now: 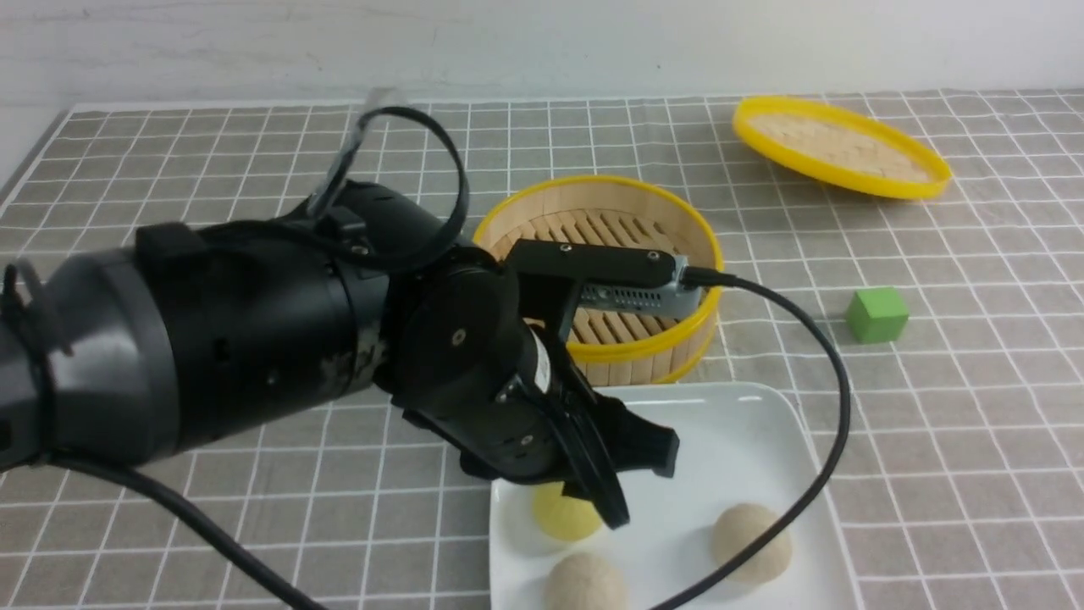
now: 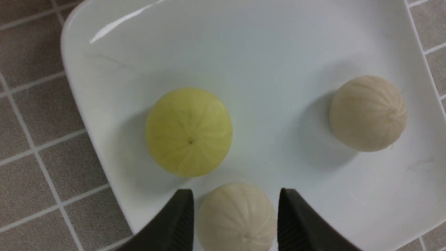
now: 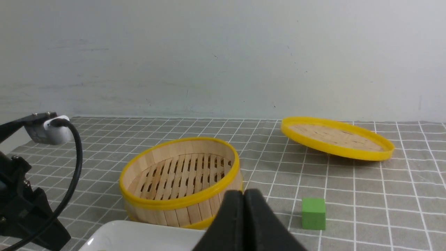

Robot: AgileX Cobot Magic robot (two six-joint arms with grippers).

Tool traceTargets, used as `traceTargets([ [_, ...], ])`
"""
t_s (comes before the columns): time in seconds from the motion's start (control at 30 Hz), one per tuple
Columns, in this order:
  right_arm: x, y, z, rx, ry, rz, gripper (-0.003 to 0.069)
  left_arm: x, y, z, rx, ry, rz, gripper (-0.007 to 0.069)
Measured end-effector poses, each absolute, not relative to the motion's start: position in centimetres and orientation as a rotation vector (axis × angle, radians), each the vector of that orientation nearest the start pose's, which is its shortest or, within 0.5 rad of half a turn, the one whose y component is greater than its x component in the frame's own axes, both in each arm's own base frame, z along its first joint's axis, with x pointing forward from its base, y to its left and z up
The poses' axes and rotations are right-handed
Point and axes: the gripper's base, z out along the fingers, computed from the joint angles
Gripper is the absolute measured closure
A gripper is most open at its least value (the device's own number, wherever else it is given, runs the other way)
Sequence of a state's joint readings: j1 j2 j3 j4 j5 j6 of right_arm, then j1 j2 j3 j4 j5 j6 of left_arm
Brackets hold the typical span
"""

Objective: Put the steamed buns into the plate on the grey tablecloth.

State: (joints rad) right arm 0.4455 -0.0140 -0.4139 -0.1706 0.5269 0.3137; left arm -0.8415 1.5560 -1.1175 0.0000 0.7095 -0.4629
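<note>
- Nearest to me: a beige bun (image 1: 584, 585) by the plate's (image 1: 745, 424) near edge. My left gripper (image 2: 237, 191) is right over it, jaws part-open with a finger on each side. I can't tell if the pads touch it, but it's sitting on the plate, not lifted.
- The other beige bun (image 1: 751, 542) is toward the plate's right edge and the yellow bun (image 1: 563, 517) is by its left edge, just beside one of my fingers. None of the buns touch.
- So all three are on the plate, which sits at the near edge of the cloth (image 1: 931, 474).
- What matters next: that bun lies straight down between my jaws. It's round, so there's no long axis to line up with. My guess is the safe exit is straight up, since sideways could drag it or bump the yellow one.
- My right gripper (image 3: 244, 195) has its jaws pressed together with nothing in them, and isn't over any bun. The left arm is far nearer.
- Farther back: the steamer (image 1: 593, 181) is empty, just past the plate's far edge. The cube (image 1: 876, 314) is off to its right, and the tilted lid (image 1: 838, 144) is near the cloth's far right corner.
</note>
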Motion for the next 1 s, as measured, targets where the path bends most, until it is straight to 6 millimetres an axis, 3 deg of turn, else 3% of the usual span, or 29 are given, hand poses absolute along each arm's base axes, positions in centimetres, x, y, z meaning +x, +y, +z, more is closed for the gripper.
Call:
traceTargets([
  [0.33, 1.7, -0.1, 29.9, -0.155, 1.59, 0.409, 0.0668, 21.7, -23.8, 26.1, 0.547, 2.628, -0.375, 0.0611],
  [0.57, 2.5, 0.4, 28.0, -0.162, 1.64, 0.412, 0.0664, 21.6, -23.4, 26.9, 0.57, 2.583, -0.351, 0.0622],
  [0.77, 4.2, 0.8, 22.8, -0.073, 1.773, 0.311, 0.0659, 21.3, -22.4, 28.8, 0.596, 2.496, -0.326, 0.0622],
  [1.0, 4.9, 0.1, 19.0, 0.087, 1.87, 0.165, 0.0657, 20.2, -20.6, 32.2, 0.591, 2.379, -0.343, 0.0622],
])
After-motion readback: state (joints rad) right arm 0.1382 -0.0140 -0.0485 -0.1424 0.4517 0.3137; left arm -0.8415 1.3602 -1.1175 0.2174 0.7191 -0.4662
